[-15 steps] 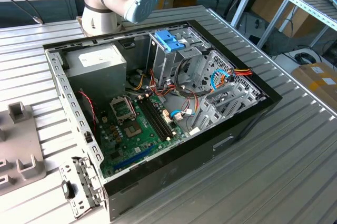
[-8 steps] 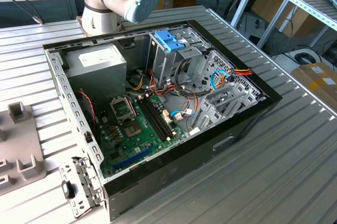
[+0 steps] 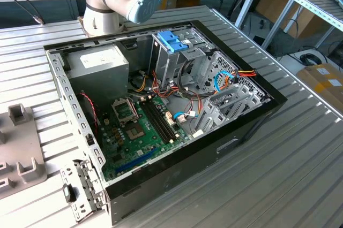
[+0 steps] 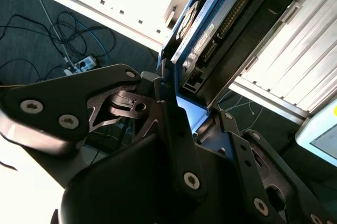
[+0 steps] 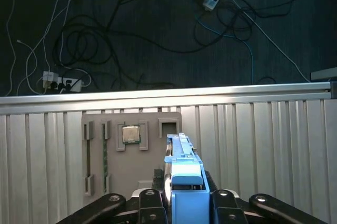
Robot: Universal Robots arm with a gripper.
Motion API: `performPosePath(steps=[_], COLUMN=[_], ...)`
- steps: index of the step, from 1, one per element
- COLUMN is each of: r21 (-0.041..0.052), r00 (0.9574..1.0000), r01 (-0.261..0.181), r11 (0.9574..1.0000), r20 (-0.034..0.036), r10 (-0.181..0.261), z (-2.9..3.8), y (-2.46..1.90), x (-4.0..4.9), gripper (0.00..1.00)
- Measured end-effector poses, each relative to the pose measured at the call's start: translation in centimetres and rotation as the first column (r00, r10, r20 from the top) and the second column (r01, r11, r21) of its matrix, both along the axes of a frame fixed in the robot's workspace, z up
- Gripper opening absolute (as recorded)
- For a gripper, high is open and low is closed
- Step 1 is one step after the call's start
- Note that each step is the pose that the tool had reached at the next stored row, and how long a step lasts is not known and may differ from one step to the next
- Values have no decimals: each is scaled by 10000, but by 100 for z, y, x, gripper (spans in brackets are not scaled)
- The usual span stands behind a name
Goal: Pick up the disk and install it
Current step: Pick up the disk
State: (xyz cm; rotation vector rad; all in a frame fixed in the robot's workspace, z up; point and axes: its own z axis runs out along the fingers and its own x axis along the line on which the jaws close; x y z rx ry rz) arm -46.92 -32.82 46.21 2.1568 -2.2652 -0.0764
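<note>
Gripper clamped on the disk by one end. Any tilt could jam it against the drive cage, upper centre

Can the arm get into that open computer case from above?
Probably yes: the computer case lies open on top, with nothing over the drive cage. The gripper holds the disk.

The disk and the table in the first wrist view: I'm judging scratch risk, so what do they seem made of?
The disk, clamped in the gripper: its edge frame looks like smooth light-blue moulded plastic, even in colour with a soft sheen. The body is seen edge-on, so its material is unclear. The table: probably matte aluminium, judging by its pale silver ribbed slats.
</note>
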Motion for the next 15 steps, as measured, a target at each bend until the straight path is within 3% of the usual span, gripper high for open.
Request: performPosePath(steps=[15], r21=[0], r00=[10000], r01=[0], r11=[10000], r20=[-1], r10=[0], z=[101], y=[0], x=[0], gripper=[37])
